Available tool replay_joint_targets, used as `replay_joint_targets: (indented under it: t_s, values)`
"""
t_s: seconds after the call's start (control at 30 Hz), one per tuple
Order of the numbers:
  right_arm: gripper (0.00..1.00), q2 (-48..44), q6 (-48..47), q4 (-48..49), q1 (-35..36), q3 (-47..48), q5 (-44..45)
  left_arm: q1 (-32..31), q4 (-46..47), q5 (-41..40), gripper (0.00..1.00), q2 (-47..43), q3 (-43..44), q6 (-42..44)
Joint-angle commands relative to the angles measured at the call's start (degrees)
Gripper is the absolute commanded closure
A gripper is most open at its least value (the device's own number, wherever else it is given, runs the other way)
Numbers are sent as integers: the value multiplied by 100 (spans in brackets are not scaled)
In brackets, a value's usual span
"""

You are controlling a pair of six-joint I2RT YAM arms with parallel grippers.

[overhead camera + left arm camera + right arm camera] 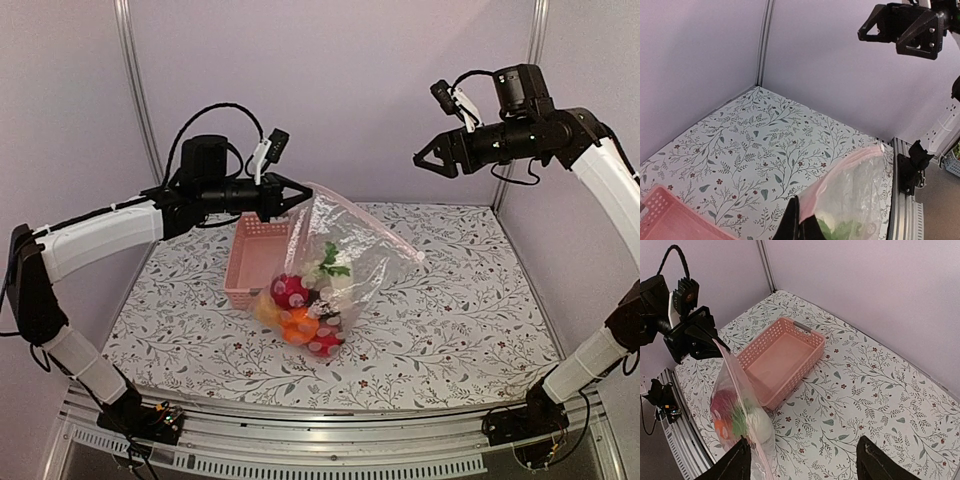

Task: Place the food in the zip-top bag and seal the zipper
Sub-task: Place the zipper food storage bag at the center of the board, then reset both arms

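The clear zip-top bag (335,250) hangs over the table with the food (305,305) inside: red, orange and yellow pieces and a white radish with green leaves. My left gripper (300,196) is shut on the bag's upper left corner, on the pink zipper strip (840,172), and holds the bag up. In the left wrist view my gripper (799,220) pinches that strip. My right gripper (425,157) is open and empty, high at the right, apart from the bag. In the right wrist view the bag (737,405) hangs by my left fingertip (735,465).
The pink basket (255,260) stands empty on the floral table (450,310), just behind and left of the bag. It also shows in the right wrist view (780,360). Purple walls and metal posts enclose the back and sides.
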Motion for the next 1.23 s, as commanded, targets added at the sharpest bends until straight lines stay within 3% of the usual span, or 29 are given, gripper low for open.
replay_joint_targets:
  t_s: [0.0, 0.07, 0.27, 0.3, 0.37, 0.43, 0.57, 0.77, 1.03, 1.2]
  values:
    - [29, 125, 223, 8, -139, 97, 304, -287, 552, 176, 100, 670, 678, -187]
    - [29, 135, 237, -2, -152, 77, 335, -364, 643, 151, 99, 985, 897, -339]
    - [27, 247, 379, -10, -235, 104, 623, -459, 570, -624, 53, 1550, 1376, -846]
    - [26, 265, 416, -10, -264, 119, 677, -457, 475, -793, 50, 1539, 1504, -846]
    - [21, 314, 531, -3, -309, 131, 887, -439, 199, -1104, 41, 1436, 1832, -742]
    - [4, 308, 747, 88, -337, 63, 1186, -416, -67, -1547, 33, 1250, 2095, -577]
    - [1, 56, 1080, 654, -396, -288, 1793, -265, -559, -2178, 16, 792, 2211, -392]
    - [1, -278, 1809, 1183, -401, -575, 2733, -146, -1223, -2897, 13, -6, 1984, -41]
    - [1, -397, 2241, 1559, -402, -892, 2879, -34, -2157, -4309, 9, -802, 1742, 324]
    - [1, -433, 2140, 1736, -401, -977, 2858, 81, -2268, -4602, 6, -1002, 1657, 454]
